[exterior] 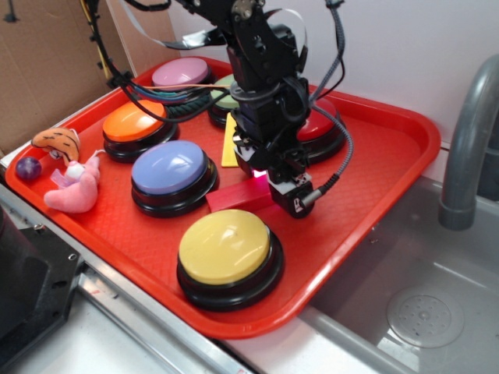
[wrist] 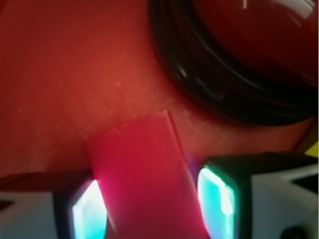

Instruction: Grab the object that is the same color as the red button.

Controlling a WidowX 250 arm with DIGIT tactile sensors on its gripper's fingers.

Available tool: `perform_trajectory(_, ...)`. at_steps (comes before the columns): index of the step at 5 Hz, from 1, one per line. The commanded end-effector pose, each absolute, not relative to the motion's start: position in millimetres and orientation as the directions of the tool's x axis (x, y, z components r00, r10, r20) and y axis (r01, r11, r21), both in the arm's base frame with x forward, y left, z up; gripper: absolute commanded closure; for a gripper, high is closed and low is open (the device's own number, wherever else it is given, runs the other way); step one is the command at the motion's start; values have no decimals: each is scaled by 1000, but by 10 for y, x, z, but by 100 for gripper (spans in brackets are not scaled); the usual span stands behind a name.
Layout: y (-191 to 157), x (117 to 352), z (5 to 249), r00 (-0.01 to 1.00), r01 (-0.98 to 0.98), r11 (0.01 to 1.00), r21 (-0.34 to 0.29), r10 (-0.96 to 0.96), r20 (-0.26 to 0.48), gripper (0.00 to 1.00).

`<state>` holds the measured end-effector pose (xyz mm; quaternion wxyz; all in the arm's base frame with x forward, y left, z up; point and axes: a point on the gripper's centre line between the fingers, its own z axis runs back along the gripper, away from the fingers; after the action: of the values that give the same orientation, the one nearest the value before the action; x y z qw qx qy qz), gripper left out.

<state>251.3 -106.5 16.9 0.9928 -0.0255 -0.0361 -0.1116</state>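
Observation:
The red block (exterior: 234,199) lies flat on the red tray (exterior: 374,171), between the lavender button and my gripper. My gripper (exterior: 269,178) is down over the block's right end. In the wrist view the block (wrist: 139,164) fills the space between the two lit pads (wrist: 89,211), and both pads touch its sides, so my gripper (wrist: 149,209) is shut on it. The red button (exterior: 323,125) on its black base sits just behind the gripper, partly hidden by the arm. It fills the upper right of the wrist view (wrist: 259,45).
A yellow flat block (exterior: 230,144) lies behind the gripper. Yellow (exterior: 224,248), lavender (exterior: 170,169), orange (exterior: 132,122), pink (exterior: 181,72) and green (exterior: 224,97) buttons share the tray. Plush toys (exterior: 74,187) sit at the left. A sink (exterior: 421,312) and faucet (exterior: 468,140) are at the right.

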Motion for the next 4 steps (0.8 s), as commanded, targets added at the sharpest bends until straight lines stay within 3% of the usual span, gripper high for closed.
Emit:
perform_trajectory(1,-960,2625,730,950,292,956,1,-290,119,100)
perform_trajectory(2,-796,2721,1123,944,318,948,1,-316,94,100)
perform_trajectory(3,-453,2758,1370,953,300,954,-17,-298,60,100)
perform_trajectory(4,-127,2746,1399,961,274,961,-33,-275,-8,100)
